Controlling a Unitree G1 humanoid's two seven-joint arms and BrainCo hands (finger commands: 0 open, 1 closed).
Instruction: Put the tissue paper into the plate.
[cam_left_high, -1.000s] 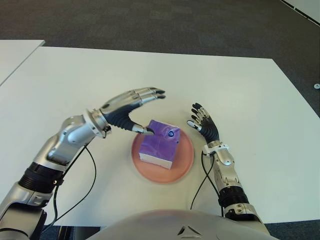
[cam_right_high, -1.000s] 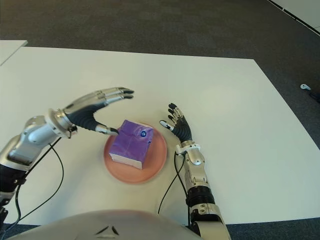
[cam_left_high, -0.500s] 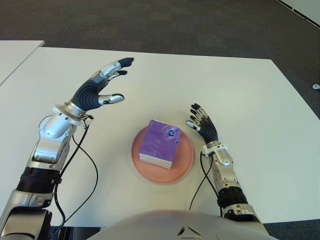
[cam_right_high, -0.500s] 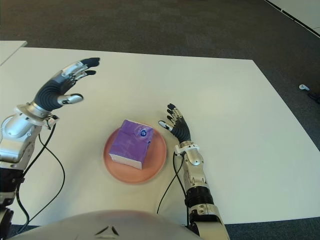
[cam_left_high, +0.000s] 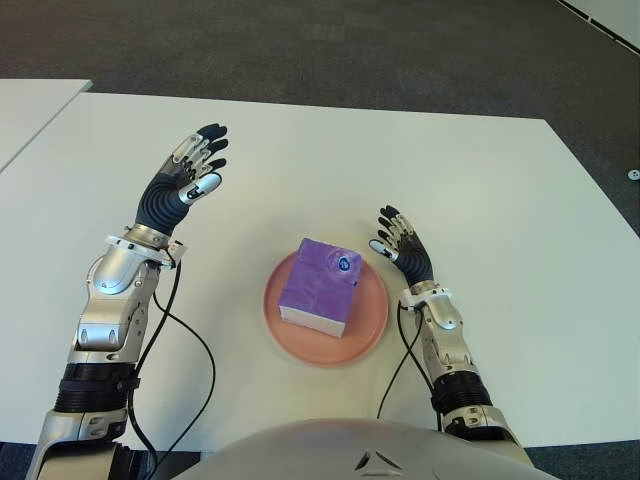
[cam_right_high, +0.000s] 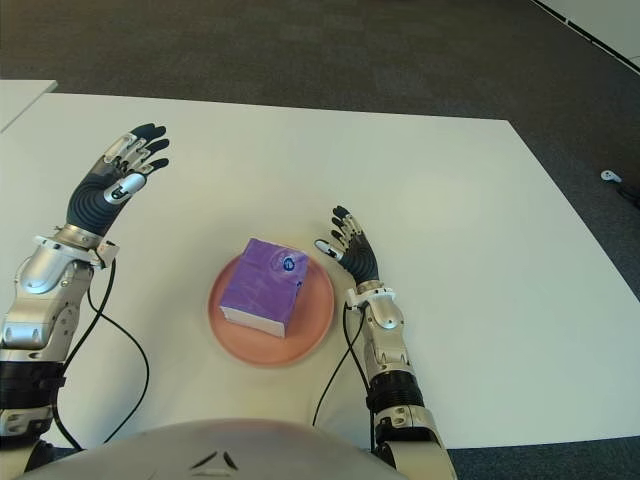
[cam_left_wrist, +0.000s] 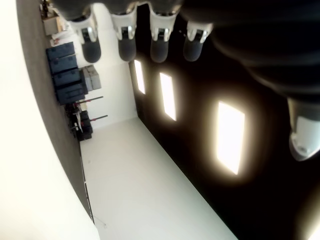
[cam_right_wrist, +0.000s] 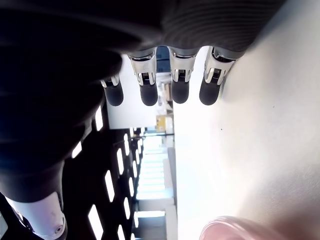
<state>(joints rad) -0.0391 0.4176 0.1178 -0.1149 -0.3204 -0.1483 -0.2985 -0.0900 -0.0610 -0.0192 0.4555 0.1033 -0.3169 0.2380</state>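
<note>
Starting at our left, the left hand (cam_left_high: 186, 183) is raised above the counter (cam_left_high: 480, 180), well apart from the plate, its fingers (cam_left_wrist: 125, 45) straight and spread with nothing between them. We judge it is held up and off to the side so that it stays clear of the load and cannot knock it.

In the middle sits the pink plate (cam_left_high: 372, 318), and the tissue paper (cam_left_high: 320, 286), a purple pack, lies inside it, tilted a little with one end toward the far rim. The pack rests within the plate's edge, so we take the placing as done.

To the right, our right hand (cam_left_high: 403, 250) shows just beside the plate's right rim, palm inward and fingers (cam_right_wrist: 172, 90) loosely extended, gripping nothing. We read it as idle, kept close to the plate but not touching the pack, since nothing here calls for a second hand.
</note>
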